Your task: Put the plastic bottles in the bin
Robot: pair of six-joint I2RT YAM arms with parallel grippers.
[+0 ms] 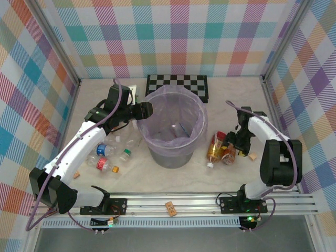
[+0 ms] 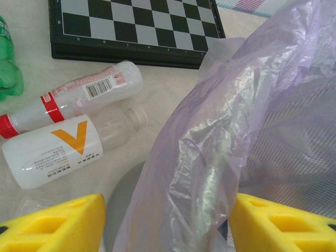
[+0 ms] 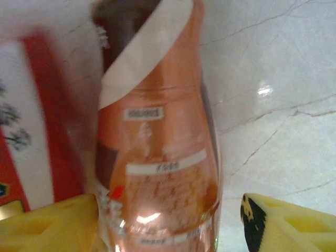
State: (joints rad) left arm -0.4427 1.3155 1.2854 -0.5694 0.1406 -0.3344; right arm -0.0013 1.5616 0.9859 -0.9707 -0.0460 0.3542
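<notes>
Tabletop (image 1: 231,100) with the bin (image 1: 173,152) at its centre: a round grey bucket lined with a lavender bag (image 1: 157,100). A checkerboard (image 1: 177,87) lies flat at the far edge, just behind the bin.

Left end effector (image 1: 146,110) is at the bin's left rim. In the left wrist view its yellow fingers (image 2: 52,223) are spread wide with the bag's folded rim between them, and they clamp nothing. Beside the bin, near the checkerboard's front edge, a white-labelled bottle (image 2: 52,152) with an orange V lies on its side against a clear bottle (image 2: 79,94) with red bands. A green bottle (image 2: 8,68) shows at that frame's left edge. More plastic bottles (image 1: 107,157) lie scattered toward the near-left corner of the tabletop, close to the bin's left side.

Right end effector (image 1: 236,147) is low over the tabletop to the right of the bin, at an amber bottle (image 1: 229,155) and a red-labelled bottle (image 1: 215,147) lying side by side near the bin's base. In the right wrist view the orange bottle (image 3: 157,173) with the white band lies between the parted fingers (image 3: 47,223). One finger is just beside it and the other is apart from it, so the bottle is not gripped. A small tan block (image 1: 252,156) lies just right of these bottles.
</notes>
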